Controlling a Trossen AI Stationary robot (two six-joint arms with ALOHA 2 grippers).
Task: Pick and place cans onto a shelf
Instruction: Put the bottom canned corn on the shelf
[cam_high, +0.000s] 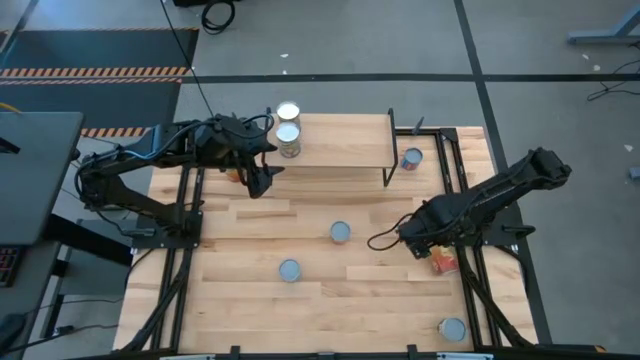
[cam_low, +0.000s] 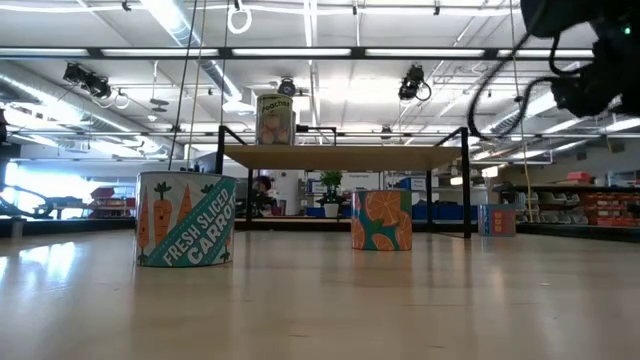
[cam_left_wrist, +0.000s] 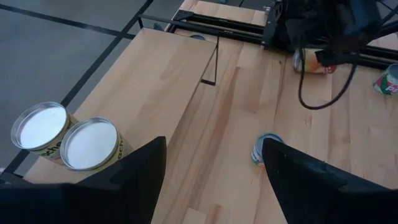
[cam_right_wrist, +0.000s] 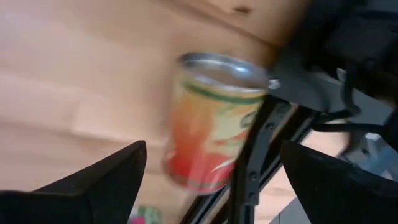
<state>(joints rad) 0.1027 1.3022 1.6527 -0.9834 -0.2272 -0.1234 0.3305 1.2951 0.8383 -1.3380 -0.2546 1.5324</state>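
While two cans (cam_high: 288, 129) are already stood together at one end of the shelf (cam_high: 340, 150), a reach for another is judged under way. The right gripper (cam_high: 432, 250), jaws apart, is poised at an orange-labelled can (cam_right_wrist: 211, 124) by the tabletop (cam_high: 380, 290) edge; closing on it is called for next. The left gripper (cam_high: 262, 175) hangs beside the shelf, jaws apart. Only the low view shows a carrot label (cam_low: 186, 233).

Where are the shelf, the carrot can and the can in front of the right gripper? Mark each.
shelf (cam_high: 340, 150): high view, bare middle of its board.
carrot can (cam_low: 186, 220): low view, middle of its label.
red-orange can (cam_right_wrist: 208, 130): right wrist view, middle of its side.
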